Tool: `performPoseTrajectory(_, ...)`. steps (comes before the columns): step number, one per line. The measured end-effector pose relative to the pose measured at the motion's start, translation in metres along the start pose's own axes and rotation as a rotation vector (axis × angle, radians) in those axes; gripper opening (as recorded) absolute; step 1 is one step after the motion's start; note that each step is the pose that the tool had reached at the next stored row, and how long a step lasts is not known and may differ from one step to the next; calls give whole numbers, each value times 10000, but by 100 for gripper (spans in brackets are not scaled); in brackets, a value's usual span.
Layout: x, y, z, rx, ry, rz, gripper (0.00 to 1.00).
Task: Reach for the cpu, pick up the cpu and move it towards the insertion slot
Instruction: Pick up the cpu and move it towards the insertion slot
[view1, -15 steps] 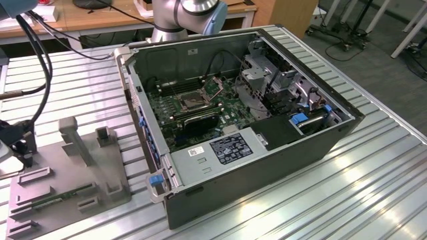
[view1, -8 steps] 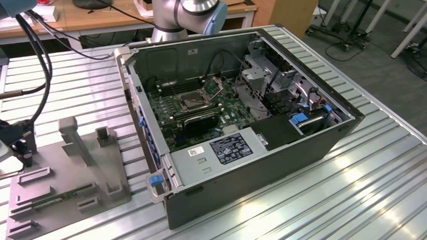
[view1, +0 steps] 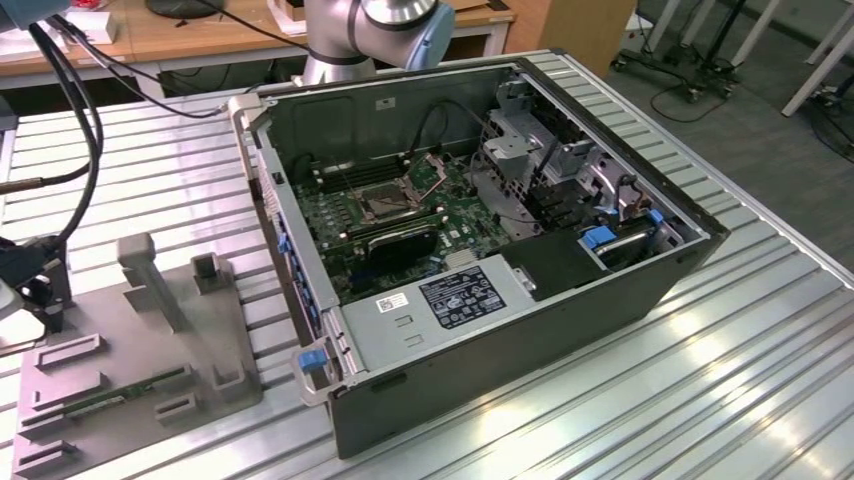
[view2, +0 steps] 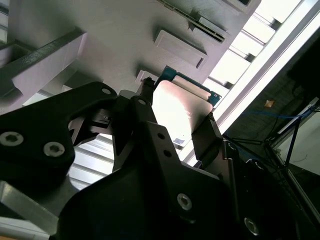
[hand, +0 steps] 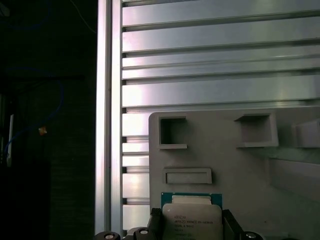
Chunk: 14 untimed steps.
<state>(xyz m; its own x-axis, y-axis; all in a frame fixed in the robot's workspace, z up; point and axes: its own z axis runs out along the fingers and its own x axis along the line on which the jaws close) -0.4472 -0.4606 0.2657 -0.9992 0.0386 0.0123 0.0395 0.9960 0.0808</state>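
— So, has it got hold of the thing?

— Seems so. The gripper (view2: 176, 112) has its two black fingers (view2: 150, 131) pinched on opposite edges of the cpu (hand: 191, 219), and the silvery lid faces the cameras in both wrist views. The chip is clear of the grey fixture plate (hand: 220, 160) right beneath the gripper, not resting on it.

— What worries you, then?

— The grip, mainly. It's a thin chip held only by its edges. I'd guess a jolt or a slight tilt would let it twist between the fingers, or drop onto the plate or the ribbed aluminium table (hand: 210, 90) under that.

— And the way across?

— The insertion slot (view1: 387, 205) is well apart from the gripper, down on the green board (view1: 454, 215) inside the open computer case (view1: 534, 330). The case wall (view1: 274, 230) stands between them, so a low path could clip the chip's corner on that rim. Black cables (view1: 67, 120) loop down on the gripper's side too, and a snag could drag the wrist off line. If the chip arrives crooked, I'd expect the slot's metal frame to catch it.
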Motion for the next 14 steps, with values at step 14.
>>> performPoseTrajectory(14, -7, 1, -8, 5, -1, 4, 55)
